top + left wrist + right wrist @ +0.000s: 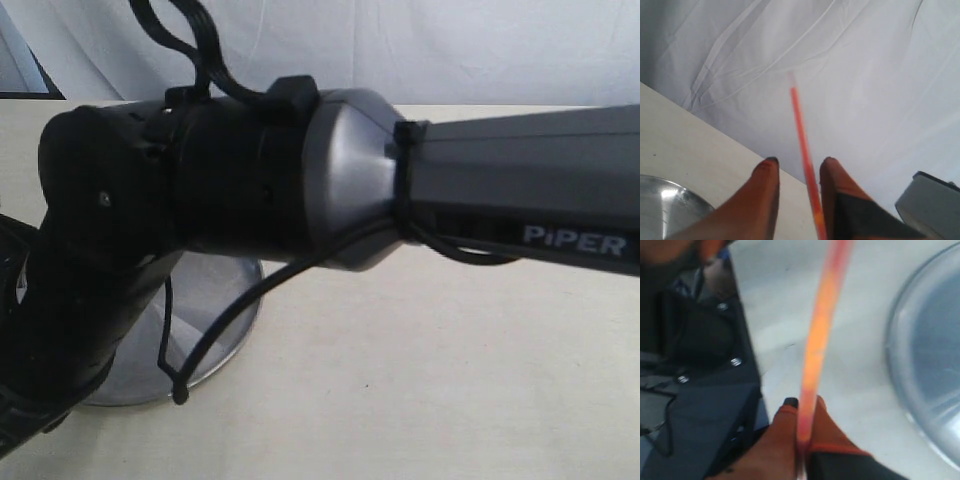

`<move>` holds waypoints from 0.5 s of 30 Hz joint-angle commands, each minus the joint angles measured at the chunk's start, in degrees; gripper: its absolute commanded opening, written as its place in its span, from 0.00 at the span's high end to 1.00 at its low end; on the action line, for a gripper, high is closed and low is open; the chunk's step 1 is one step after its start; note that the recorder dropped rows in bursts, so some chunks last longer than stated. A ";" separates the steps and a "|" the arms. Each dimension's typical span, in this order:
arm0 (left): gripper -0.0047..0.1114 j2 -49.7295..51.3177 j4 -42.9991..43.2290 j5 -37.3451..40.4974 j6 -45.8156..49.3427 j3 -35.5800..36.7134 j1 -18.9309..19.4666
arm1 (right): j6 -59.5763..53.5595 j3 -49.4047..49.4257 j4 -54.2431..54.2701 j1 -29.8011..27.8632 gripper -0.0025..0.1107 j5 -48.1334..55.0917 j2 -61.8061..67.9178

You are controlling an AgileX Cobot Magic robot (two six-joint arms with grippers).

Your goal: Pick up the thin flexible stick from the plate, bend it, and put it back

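Pale surface (420,380) carries the plate (225,320), partly hidden behind an arm, while the right hand (802,407) is clamped tight on the thin flexible stick (817,355), held off the plate and running between the parted fingers (765,190) of the left hand (800,162), white cloth (865,75) hanging behind.

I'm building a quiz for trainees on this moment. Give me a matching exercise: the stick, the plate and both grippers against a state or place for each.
1 thin flexible stick
2 plate
3 left gripper
4 right gripper

a jaws apart
b pinched shut
c resting on the table
d red-orange, held in the air

Pairs: 1-d, 2-c, 3-a, 4-b
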 commanded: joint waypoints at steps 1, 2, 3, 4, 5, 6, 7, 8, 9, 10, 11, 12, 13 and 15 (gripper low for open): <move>0.93 -0.32 2.25 0.51 -0.05 -0.23 -0.13 | -2.92 0.11 3.06 0.01 0.98 3.29 -2.06; 0.96 -0.32 3.21 0.51 0.09 -0.23 -0.13 | -2.92 0.11 2.93 0.01 0.98 3.63 -2.49; 0.96 -0.32 3.86 0.51 -0.01 -0.23 -0.13 | -2.92 0.11 2.94 0.01 0.98 4.15 -3.00; 0.96 -0.32 4.38 0.51 -0.01 -0.23 -0.13 | -2.92 0.11 2.81 0.01 0.98 4.56 -3.51; 0.96 -0.32 4.90 0.51 -0.01 -0.23 -0.13 | -2.92 0.11 2.66 0.01 0.98 4.96 -4.01; 0.96 -0.32 5.52 0.51 -0.01 -0.23 -0.13 | -2.92 0.11 2.57 0.01 0.98 5.43 -4.37; 0.96 -0.32 6.22 0.51 -0.01 -0.23 -0.13 | -2.92 0.11 2.42 0.01 0.98 5.75 -4.94; 0.96 -0.32 7.22 0.25 -0.01 -0.23 -0.13 | -2.92 0.11 1.93 0.01 0.98 6.03 -5.41; 0.96 -0.32 8.25 0.00 -0.01 -0.23 -0.13 | -2.92 0.11 1.91 0.01 0.98 6.18 -5.74; 0.96 -0.32 9.03 -0.32 -0.01 -0.23 -0.13 | -3.05 0.11 1.83 0.01 0.98 6.35 -6.25; 0.96 -0.32 9.18 -0.56 -0.01 -0.23 -0.13 | -3.14 0.11 1.83 0.01 0.98 6.44 -6.83; 0.96 -0.32 9.18 -0.56 -0.01 -0.23 -0.13 | -3.14 0.11 1.83 0.01 0.98 6.44 -7.14; 0.96 -0.32 9.18 -0.56 -0.01 -0.23 -0.13 | -3.14 0.11 1.83 0.01 0.98 6.44 -7.47; 0.96 -0.32 9.96 -0.56 -0.01 -0.23 -0.13 | -3.14 0.11 1.83 0.01 0.98 6.44 -8.04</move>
